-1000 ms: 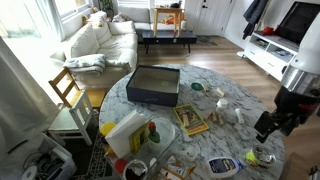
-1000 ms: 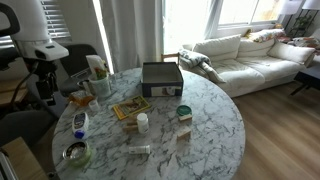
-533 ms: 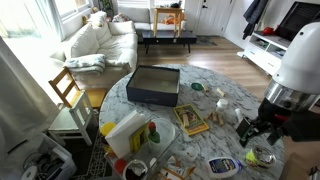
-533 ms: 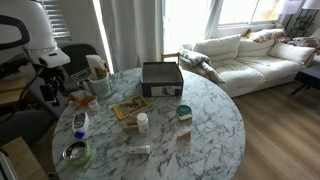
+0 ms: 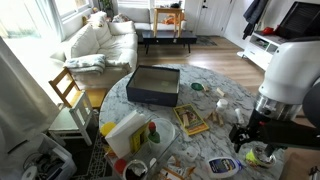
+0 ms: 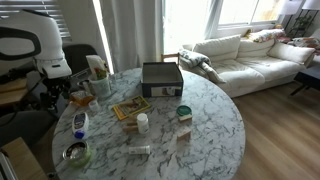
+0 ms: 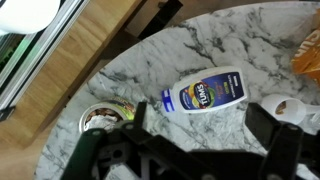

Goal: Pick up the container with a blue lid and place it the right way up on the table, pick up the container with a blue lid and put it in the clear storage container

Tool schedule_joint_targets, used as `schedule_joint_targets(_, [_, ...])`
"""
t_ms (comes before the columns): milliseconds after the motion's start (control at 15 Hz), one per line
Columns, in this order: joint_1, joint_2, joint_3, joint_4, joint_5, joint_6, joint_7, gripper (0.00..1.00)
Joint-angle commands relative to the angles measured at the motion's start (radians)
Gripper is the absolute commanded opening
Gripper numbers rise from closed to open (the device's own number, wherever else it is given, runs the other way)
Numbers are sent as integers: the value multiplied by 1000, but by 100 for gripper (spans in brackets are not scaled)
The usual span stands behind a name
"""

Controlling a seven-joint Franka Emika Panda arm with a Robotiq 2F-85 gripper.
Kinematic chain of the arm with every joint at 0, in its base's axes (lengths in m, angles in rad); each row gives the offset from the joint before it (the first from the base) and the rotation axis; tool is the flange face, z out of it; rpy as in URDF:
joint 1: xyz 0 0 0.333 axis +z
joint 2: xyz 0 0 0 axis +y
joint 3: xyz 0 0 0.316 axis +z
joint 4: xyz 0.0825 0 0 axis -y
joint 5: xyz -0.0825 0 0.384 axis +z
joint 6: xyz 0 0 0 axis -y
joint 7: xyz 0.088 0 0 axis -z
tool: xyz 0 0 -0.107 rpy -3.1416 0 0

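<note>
Black fingers (image 7: 100, 152) frame the bottom of my wrist view, and my gripper (image 7: 190, 150) is spread wide with nothing between the jaws - released, holding nothing. It hangs over the near edge of the marble table (image 7: 215, 35), not touching anything I can see.

Just beyond the fingers, framed between them, there it is - the container with a blue lid (image 7: 208, 93). It is lying down on the marble with its blue marking facing up at me and its blue end pointing toward the table's rim. It sits clear of both fingers. In both exterior views I find it at the same edge of the table (image 5: 222, 166) (image 6: 80, 122), close by the arm.

Beside it, nearer the rim, stands a small clear cup (image 7: 100, 118) with a greenish label on it; cup and container are near each other but apart. On the other side, a white ring-shaped thing (image 7: 284, 107) peeks out past my finger - I cannot tell what it is.

Further out, in an exterior view, a flat yellowish book (image 6: 130, 107) lies mid-table, with a small white bottle (image 6: 142, 122) and a loose green lid (image 6: 184, 112) near it. At the far side of the table sits the dark box (image 6: 161, 77), well apart from the container. Past the table, a pale sofa (image 6: 250, 55).
</note>
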Motion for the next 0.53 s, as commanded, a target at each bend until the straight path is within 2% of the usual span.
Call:
schedule_joint_targets(0, [14,152,15,0,48,138,180,100])
schedule_joint_targets(133, [25,225,16,-1,41,253,262,100])
schedule_joint_targets(200, [37,148,-17,-1,11,166,200,100])
schedule_joint_targets(333, [45,209,-19,2,11,227,243,100])
schedule_joint_targets(467, [47,232,-20,5,12,238,250,100])
